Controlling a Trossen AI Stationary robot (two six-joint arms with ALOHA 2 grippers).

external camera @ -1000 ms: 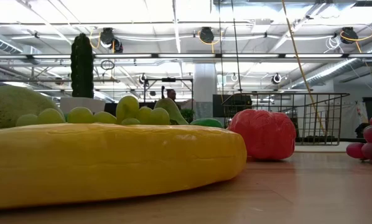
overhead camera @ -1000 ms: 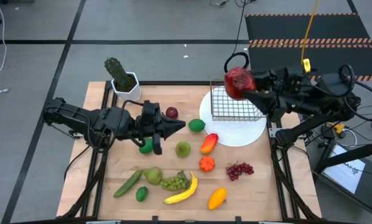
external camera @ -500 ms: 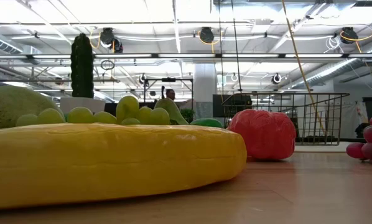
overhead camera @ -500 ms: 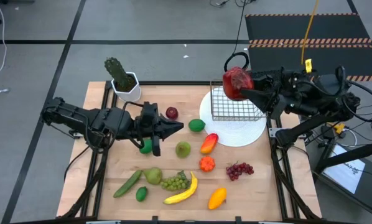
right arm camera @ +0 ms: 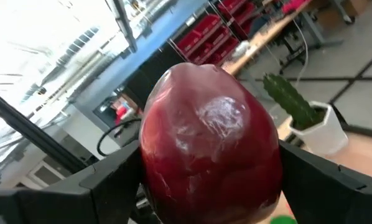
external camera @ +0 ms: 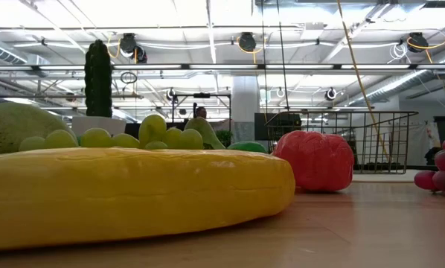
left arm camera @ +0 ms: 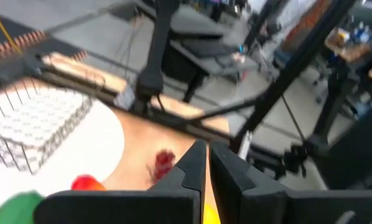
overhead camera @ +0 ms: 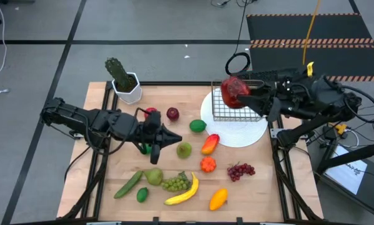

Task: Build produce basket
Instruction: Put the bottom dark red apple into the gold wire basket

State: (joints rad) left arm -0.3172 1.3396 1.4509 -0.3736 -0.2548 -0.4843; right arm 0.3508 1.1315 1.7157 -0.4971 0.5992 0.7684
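Observation:
The wire mesh basket (overhead camera: pixel 242 112) stands on a white round plate (overhead camera: pixel 237 132) at the table's far right. My right gripper (overhead camera: pixel 237 95) is shut on a large red apple (overhead camera: pixel 232 90) over the basket's far left part. My left gripper (overhead camera: pixel 169 136) is shut and empty, above the table's middle, pointing toward the right edge. Around it lie a small red apple (overhead camera: pixel 151 112), a dark red apple (overhead camera: pixel 172 113), a lime (overhead camera: pixel 197 125), a pear (overhead camera: pixel 184 149) and a mango (overhead camera: pixel 209 144). My right gripper pinches the large red apple (right arm camera: pixel 211 149) between its two fingers (right arm camera: pixel 111 183), one on each opposite side of it. The fingers come level from the table's right side. The apple is lifted clear, above the basket.
A potted cactus (overhead camera: pixel 121 78) stands at the far left corner. Near the front edge lie a cucumber (overhead camera: pixel 129 184), green grapes (overhead camera: pixel 176 183), a banana (overhead camera: pixel 186 192), an orange fruit (overhead camera: pixel 207 164), purple grapes (overhead camera: pixel 241 170) and a yellow-orange fruit (overhead camera: pixel 218 199).
My right gripper has come down and a little toward the near edge with the red apple, from above the basket's far rim to over the basket. My left gripper has shifted slightly toward the near edge, uncovering a small red apple behind it.

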